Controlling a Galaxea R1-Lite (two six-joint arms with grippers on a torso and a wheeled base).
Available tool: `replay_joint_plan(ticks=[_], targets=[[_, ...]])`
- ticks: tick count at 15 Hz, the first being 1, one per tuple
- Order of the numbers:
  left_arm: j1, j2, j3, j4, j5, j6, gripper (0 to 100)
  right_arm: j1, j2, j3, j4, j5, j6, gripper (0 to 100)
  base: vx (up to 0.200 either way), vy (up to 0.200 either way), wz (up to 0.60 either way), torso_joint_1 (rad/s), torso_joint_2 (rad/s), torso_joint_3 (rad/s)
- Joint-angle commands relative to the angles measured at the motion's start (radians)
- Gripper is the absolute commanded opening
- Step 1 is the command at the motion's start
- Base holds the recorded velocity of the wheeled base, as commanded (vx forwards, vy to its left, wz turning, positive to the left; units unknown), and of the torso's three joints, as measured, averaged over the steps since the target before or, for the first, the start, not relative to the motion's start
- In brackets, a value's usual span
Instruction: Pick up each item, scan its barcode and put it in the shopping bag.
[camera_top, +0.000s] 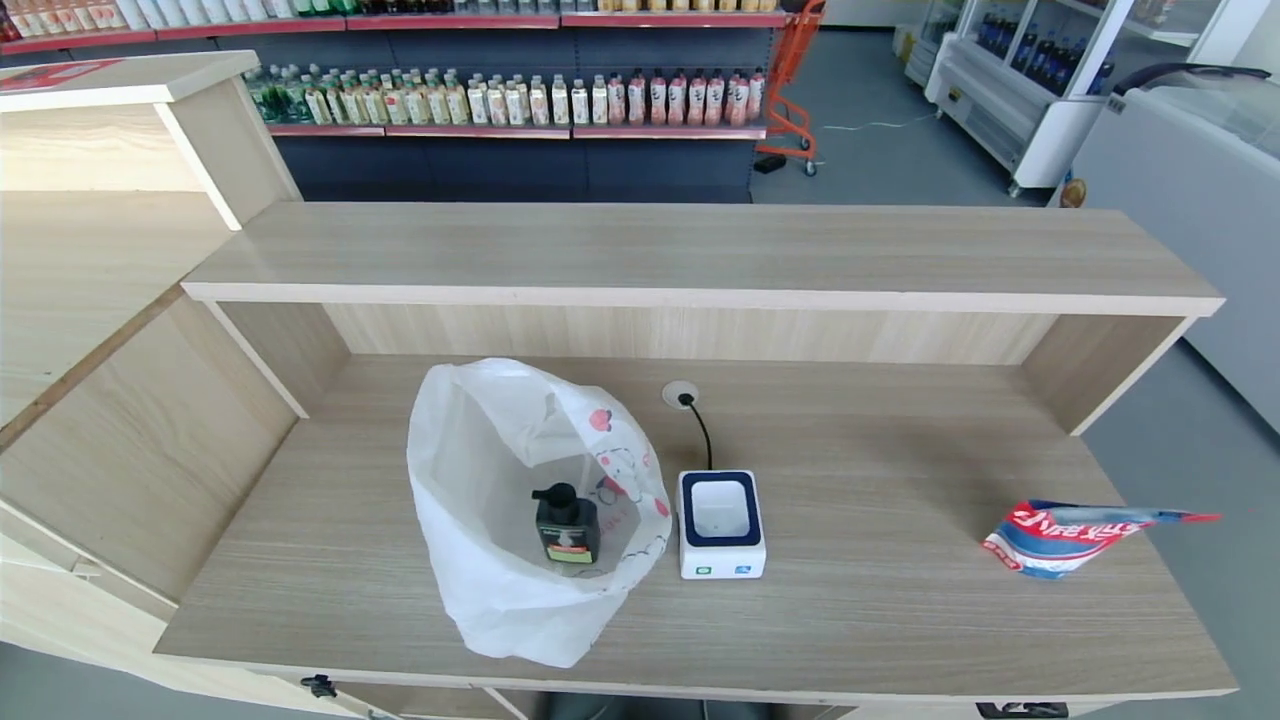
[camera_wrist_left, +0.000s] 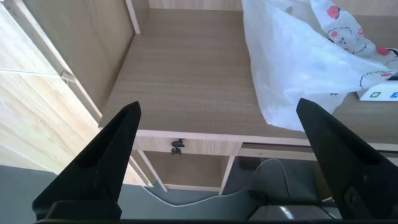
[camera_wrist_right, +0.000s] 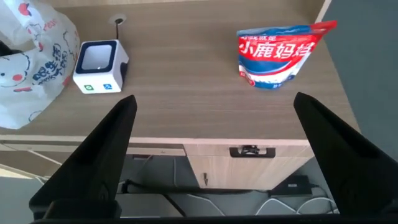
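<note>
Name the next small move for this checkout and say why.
Probably bring the open right hand forward toward the blue and red pouch. It lies unbagged on that hand's side, right of the scanner, while the black bottle already stands in the shopping bag.

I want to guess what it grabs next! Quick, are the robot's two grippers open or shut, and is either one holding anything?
Left gripper: open, holding nothing.
Right gripper: open, holding nothing.
</note>
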Motion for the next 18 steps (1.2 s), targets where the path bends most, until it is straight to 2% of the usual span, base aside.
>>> replay_joint_plan(ticks=[1, 5, 8, 10, 11, 12, 13, 15, 16, 17, 18], targets=[[0.000, 0.000, 0.000, 0.000, 0.001, 0.000, 100, 0.000, 0.005, 0.000, 0.001, 0.000, -0.001, 100, 0.000, -0.200, 0.00, 0.002, 0.00, 0.007], [0.000, 0.000, 0.000, 0.000, 0.001, -0.003, 100, 0.000, 0.005, 0.000, -0.001, 0.000, -0.009, 100, 0.000, -0.200, 0.00, 0.001, 0.00, 0.000], [0.000, 0.000, 0.000, 0.000, 0.001, -0.007, 100, 0.000, 0.005, 0.000, -0.001, 0.000, -0.007, 100, -0.200, -0.200, 0.00, 0.002, 0.00, 0.002], [0.000, 0.000, 0.000, 0.000, 0.001, -0.004, 100, 0.002, 0.035, -0.005, -0.003, -0.003, -0.001, 100, -0.200, 0.000, 0.00, 0.019, 0.01, 0.000], [0.000, 0.000, 0.000, 0.000, 0.001, -0.004, 100, -0.012, 0.189, -0.173, 0.027, -0.003, 0.060, 100, 0.000, 0.000, 0.00, 0.000, 0.00, 0.000], [0.000, 0.000, 0.000, 0.000, 0.001, -0.004, 100, -0.015, 0.425, -0.399, 0.076, 0.002, 0.206, 100, 0.000, 0.000, 0.00, 0.000, 0.00, 0.000], [0.000, 0.000, 0.000, 0.000, 0.001, -0.004, 100, -0.018, 0.580, -0.554, 0.094, -0.003, 0.292, 100, 0.000, 0.000, 0.00, 0.000, 0.00, 0.000], [0.000, 0.000, 0.000, 0.000, 0.001, -0.004, 100, -0.050, 1.158, -1.063, 0.228, -0.073, 0.669, 100, 0.000, 0.000, 0.00, 0.000, 0.00, 0.000], [0.000, 0.000, 0.000, 0.000, 0.001, -0.004, 100, -0.059, 1.356, -1.241, 0.353, -0.076, 0.789, 100, 0.000, 0.000, 0.00, 0.000, 0.00, 0.000], [0.000, 0.000, 0.000, 0.000, 0.001, -0.004, 100, -0.059, 1.448, -1.330, 0.419, -0.078, 0.843, 100, 0.000, 0.000, 0.00, 0.000, 0.00, 0.000], [0.000, 0.000, 0.000, 0.000, 0.001, -0.004, 100, -0.053, 1.635, -1.488, 0.545, -0.073, 0.996, 100, 0.000, 0.000, 0.00, 0.000, 0.00, 0.000]])
